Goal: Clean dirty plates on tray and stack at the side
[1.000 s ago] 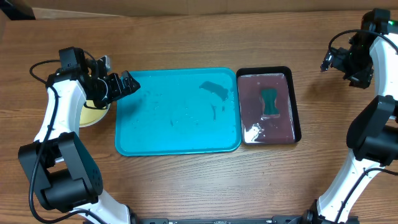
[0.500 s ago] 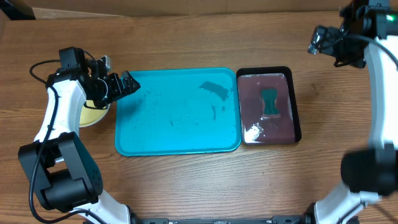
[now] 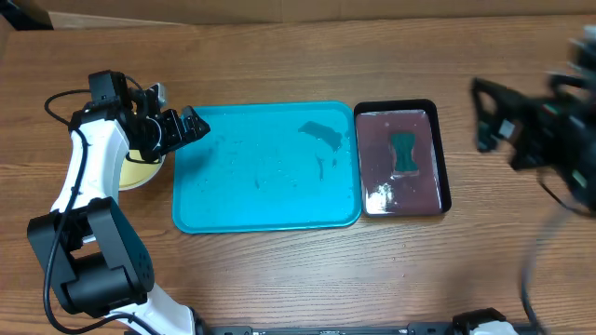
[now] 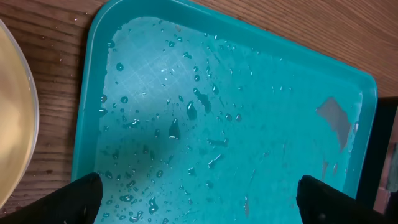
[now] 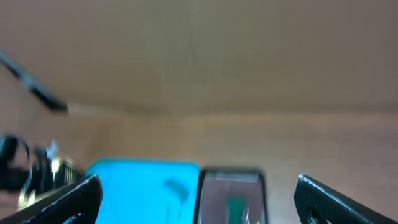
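Just left of the wet tray — noting plates off it, only a yellowish one showing. Holding left gripper spread wide, empty, over tray rim; right gripper likewise wide, gripping nothing. Judging stacking done — advising straight-up lift, clear of plates.

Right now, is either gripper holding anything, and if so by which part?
Nothing is held. The left gripper hangs open over the large turquoise rectangular plastic tray, and the right gripper is open and empty in mid-air.
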Motion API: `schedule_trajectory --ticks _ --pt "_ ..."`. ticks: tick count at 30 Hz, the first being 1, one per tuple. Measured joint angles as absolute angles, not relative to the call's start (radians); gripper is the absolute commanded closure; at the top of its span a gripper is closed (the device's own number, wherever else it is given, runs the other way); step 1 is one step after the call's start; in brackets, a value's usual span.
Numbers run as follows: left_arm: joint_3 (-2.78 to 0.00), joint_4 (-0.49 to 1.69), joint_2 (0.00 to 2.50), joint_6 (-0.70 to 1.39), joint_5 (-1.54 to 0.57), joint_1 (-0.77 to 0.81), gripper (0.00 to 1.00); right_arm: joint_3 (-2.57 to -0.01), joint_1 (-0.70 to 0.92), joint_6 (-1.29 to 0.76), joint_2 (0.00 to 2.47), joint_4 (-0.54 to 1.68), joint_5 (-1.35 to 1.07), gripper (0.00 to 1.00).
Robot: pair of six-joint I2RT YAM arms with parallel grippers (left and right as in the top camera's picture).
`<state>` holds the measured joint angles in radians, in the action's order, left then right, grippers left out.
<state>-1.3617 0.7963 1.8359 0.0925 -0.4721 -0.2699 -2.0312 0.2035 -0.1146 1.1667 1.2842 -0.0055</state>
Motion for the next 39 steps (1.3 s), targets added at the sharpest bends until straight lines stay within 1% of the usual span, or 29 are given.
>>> schedule_trajectory --ticks 4,6,10,13,16,17,21,25,28,32,39 --pt "-1.362 0.796 1.836 0.093 -0.472 -0.270 0.00 -1.932 0.204 -0.104 0.998 1.185 0.056 0.00" --pt "-1.362 0.796 1.836 0.093 -0.472 -0.270 0.00 -1.833 0.204 -0.087 0.897 1.059 0.074 0.00" --pt "-1.362 0.796 1.836 0.093 -0.473 -0.270 0.00 -1.530 0.204 -0.017 0.677 0.754 0.083 0.00" --pt "-1.362 0.796 1.836 0.093 -0.474 -0.270 0.00 -1.247 0.203 0.030 0.510 0.501 0.081 0.00" --pt "-1.362 0.796 1.836 0.093 -0.476 -0.270 0.00 -0.981 0.188 0.054 0.369 0.315 0.062 0.00" --pt "-1.362 0.796 1.836 0.093 -0.476 -0.270 0.00 -0.884 0.176 0.058 0.323 0.223 0.044 0.00" --pt "-1.362 0.796 1.836 0.093 -0.476 -0.270 0.00 -0.582 0.148 0.071 0.191 0.005 -0.034 0.00" --pt "-1.362 0.796 1.836 0.093 -0.476 -0.270 0.00 -0.344 0.145 0.076 0.118 -0.190 -0.100 0.00" --pt "-1.362 0.796 1.836 0.093 -0.476 -0.270 0.00 -0.215 0.144 0.076 0.078 -0.270 -0.126 0.00" --pt "-1.362 0.796 1.836 0.093 -0.476 -0.270 0.00 -0.134 0.144 0.079 0.045 -0.269 -0.139 0.00" --pt "-1.362 0.796 1.836 0.093 -0.476 -0.270 0.00 -0.067 0.144 0.078 0.015 -0.234 -0.150 0.00"
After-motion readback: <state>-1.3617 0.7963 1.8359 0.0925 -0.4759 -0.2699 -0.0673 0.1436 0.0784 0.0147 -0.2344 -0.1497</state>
